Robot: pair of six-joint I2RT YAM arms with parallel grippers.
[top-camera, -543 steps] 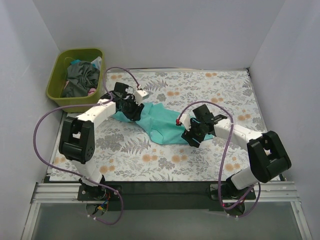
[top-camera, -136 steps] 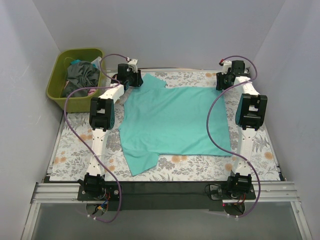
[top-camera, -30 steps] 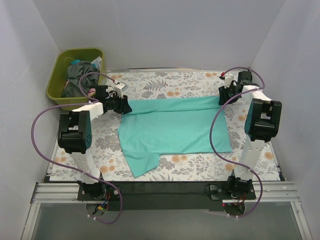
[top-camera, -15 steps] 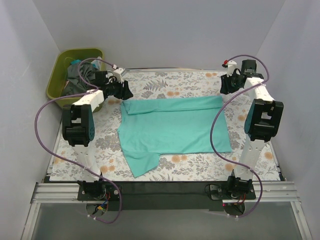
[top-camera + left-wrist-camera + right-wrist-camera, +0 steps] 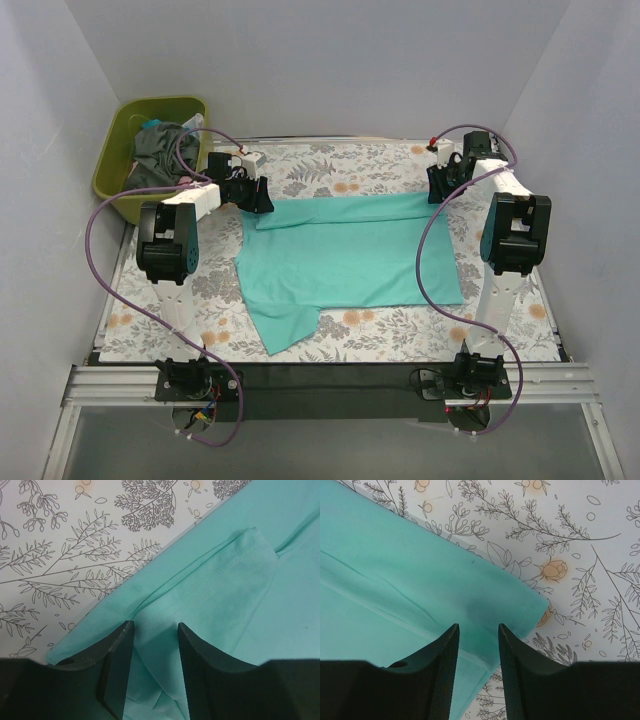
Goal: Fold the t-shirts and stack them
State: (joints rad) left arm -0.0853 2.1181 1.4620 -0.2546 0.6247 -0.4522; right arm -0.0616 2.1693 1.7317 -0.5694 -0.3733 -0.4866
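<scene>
Two arms stand at the 6 o'clock edge of the floral worktop point(image 5: 330, 165), the left arm point(image 5: 165, 250) and the right arm point(image 5: 510, 235), both reaching toward 12. Between them one teal t-shirt point(image 5: 345, 260) lies flat on the worktop, with one sleeve point(image 5: 285, 325) poking out toward 7 o'clock. Its far strip point(image 5: 340, 212) is doubled over toward 6. The left fingers point(image 5: 260, 198) sit at the shirt's 10 o'clock corner, spread apart over bunched fabric; cloth shows in the gap and nothing is pinched. The right fingers point(image 5: 438, 190) are at the 2 o'clock corner, likewise spread above the folded edge. At the worktop's 10 o'clock corner stands one green bin point(image 5: 160, 102) holding a dark grey garment point(image 5: 160, 155) and bits of other cloth.
</scene>
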